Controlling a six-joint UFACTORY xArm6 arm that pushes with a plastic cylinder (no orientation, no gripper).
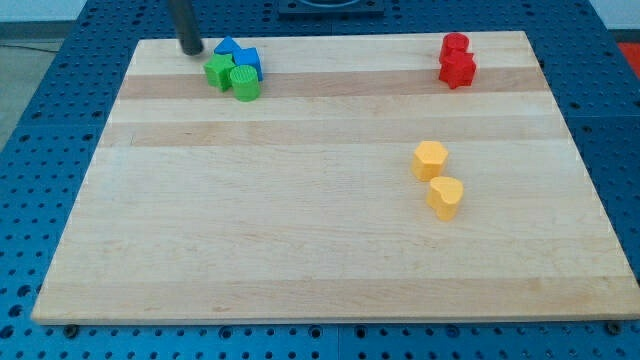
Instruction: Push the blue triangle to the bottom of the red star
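The blue triangle lies near the board's top left edge, in a tight cluster with another blue block, a green star and a green cylinder. The red star sits near the top right, touching a red cylinder just above it. My tip rests on the board at the top left. It is just left of the blue triangle, with a small gap between them.
A yellow hexagon and a yellow heart sit right of the board's middle. The wooden board lies on a blue perforated table.
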